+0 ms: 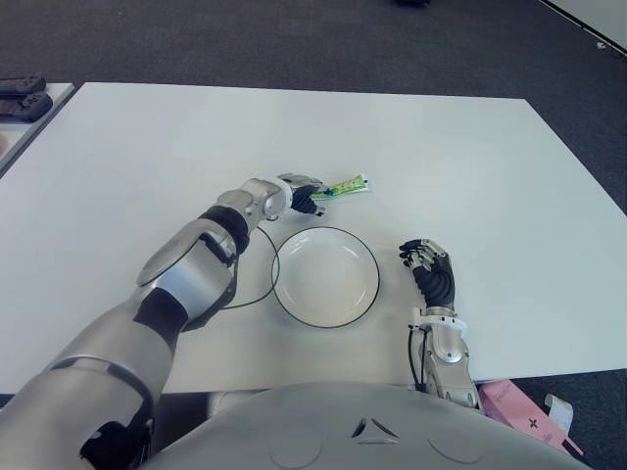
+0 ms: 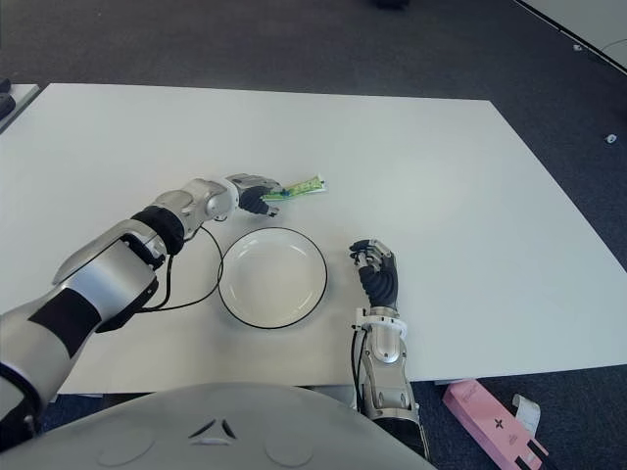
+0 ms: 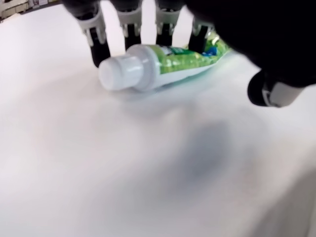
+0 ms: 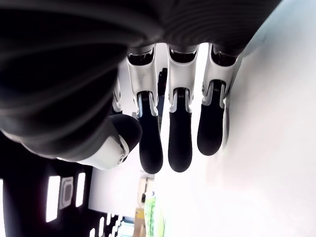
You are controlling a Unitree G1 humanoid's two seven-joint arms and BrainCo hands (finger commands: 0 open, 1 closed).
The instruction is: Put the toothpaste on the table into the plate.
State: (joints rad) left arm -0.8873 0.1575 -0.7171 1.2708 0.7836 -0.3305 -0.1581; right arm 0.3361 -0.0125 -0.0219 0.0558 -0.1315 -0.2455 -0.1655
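Here the left robot hand (image 1: 304,198) cages the toothpaste (image 1: 345,186) lying on the table (image 1: 470,166), fingers not clamped. The right robot hand (image 1: 431,269) shows relaxed, empty, beside the plate (image 1: 325,276).

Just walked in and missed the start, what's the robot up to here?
The left hand is reaching over the toothpaste, which lies on the white table just beyond the plate. Its fingers stand around the tube, which isn't lifted. The plate holds nothing. The right hand shows right of the plate, holding nothing.
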